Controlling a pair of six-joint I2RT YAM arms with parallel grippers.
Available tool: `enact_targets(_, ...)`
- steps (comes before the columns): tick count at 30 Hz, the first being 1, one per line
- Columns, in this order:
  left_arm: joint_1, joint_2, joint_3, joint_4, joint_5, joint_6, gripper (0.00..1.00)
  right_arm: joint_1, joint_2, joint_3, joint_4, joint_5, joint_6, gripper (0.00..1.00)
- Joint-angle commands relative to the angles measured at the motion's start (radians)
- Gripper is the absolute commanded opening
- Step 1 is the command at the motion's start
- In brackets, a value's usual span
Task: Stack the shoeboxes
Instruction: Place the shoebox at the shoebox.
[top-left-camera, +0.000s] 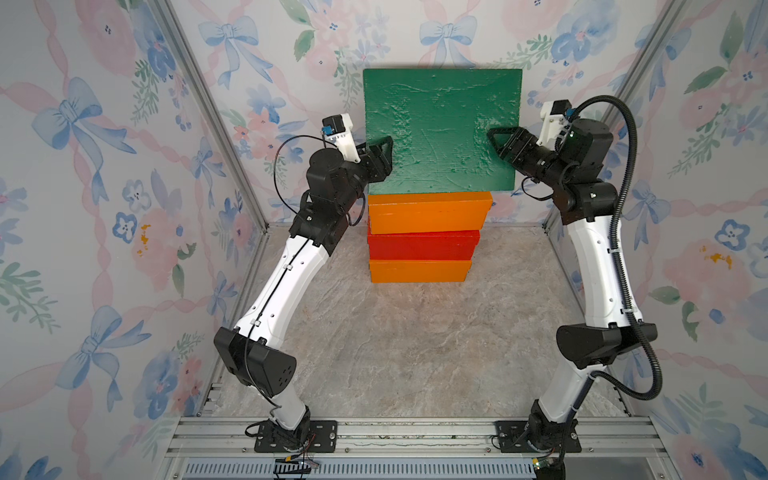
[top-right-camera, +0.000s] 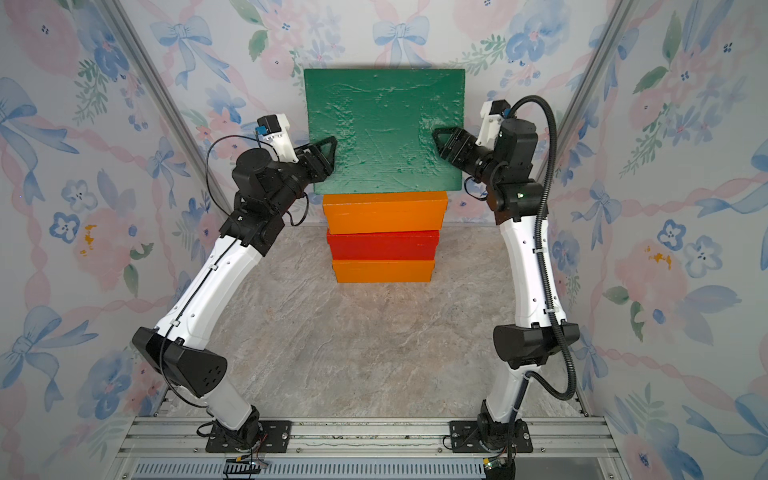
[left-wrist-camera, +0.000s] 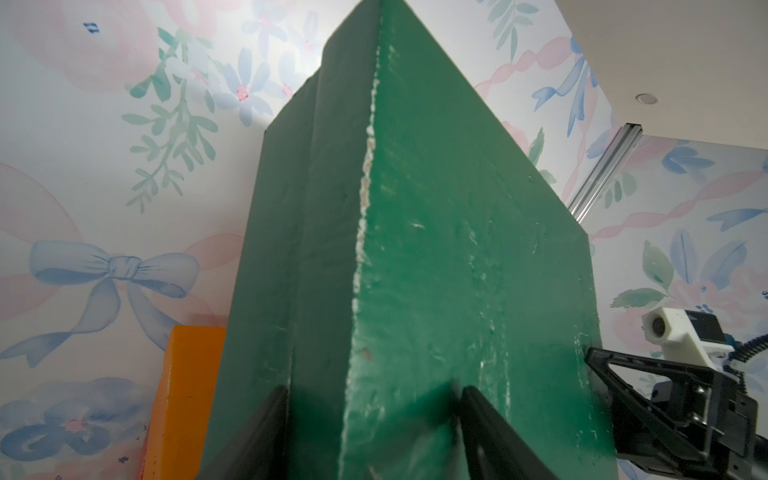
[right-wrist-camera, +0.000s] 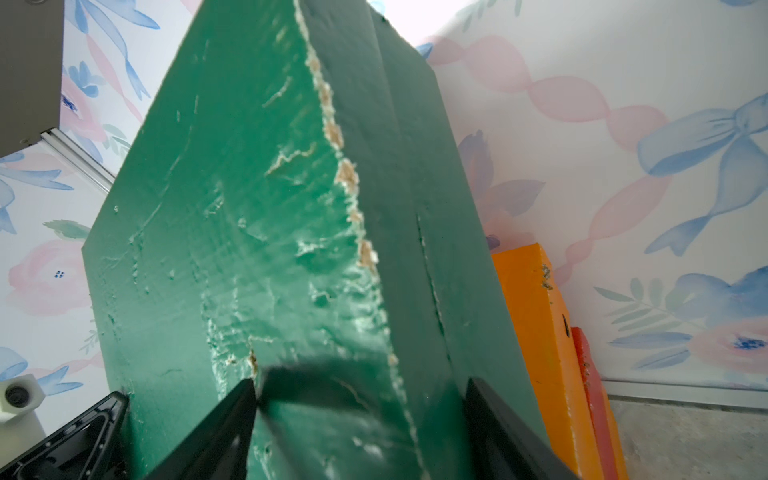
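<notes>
A dark green shoebox (top-left-camera: 440, 129) (top-right-camera: 382, 129) is held steeply tilted between both arms, over a stack of three shoeboxes: orange (top-left-camera: 430, 212) on top, red (top-left-camera: 422, 245) in the middle, orange (top-left-camera: 419, 270) at the bottom. My left gripper (top-left-camera: 384, 151) (left-wrist-camera: 374, 390) is shut on the green box's left end, and its fingers straddle the box's edge. On the right end my right gripper (top-left-camera: 496, 143) (right-wrist-camera: 361, 382) is shut the same way. The wrist views show the top orange box (left-wrist-camera: 187, 395) (right-wrist-camera: 536, 332) just beyond the green one (left-wrist-camera: 415, 249) (right-wrist-camera: 249, 249). Whether they touch is hidden.
The stack stands at the back of the stone-patterned table (top-left-camera: 415, 353), close to the floral back wall (top-left-camera: 291, 50). Slanted aluminium posts (top-left-camera: 216, 124) (top-left-camera: 648, 62) frame the side walls. The arm bases sit on a metal rail (top-left-camera: 415, 432) at the front.
</notes>
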Motion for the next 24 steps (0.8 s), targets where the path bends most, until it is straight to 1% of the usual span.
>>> enact_targets(1,-0.063,0.049,0.023,0.015,0.302,-0.049,0.66,0.078,0.011,0.043,0.081,-0.301,0.067,0.78)
enact_targets(15,-0.038,0.074,0.03,0.015,0.31,-0.061,0.66,0.058,0.08,0.099,0.083,-0.316,0.093,0.78)
enact_targets(24,-0.011,0.074,0.028,0.015,0.318,-0.069,0.66,0.056,0.096,0.092,0.088,-0.319,0.105,0.78)
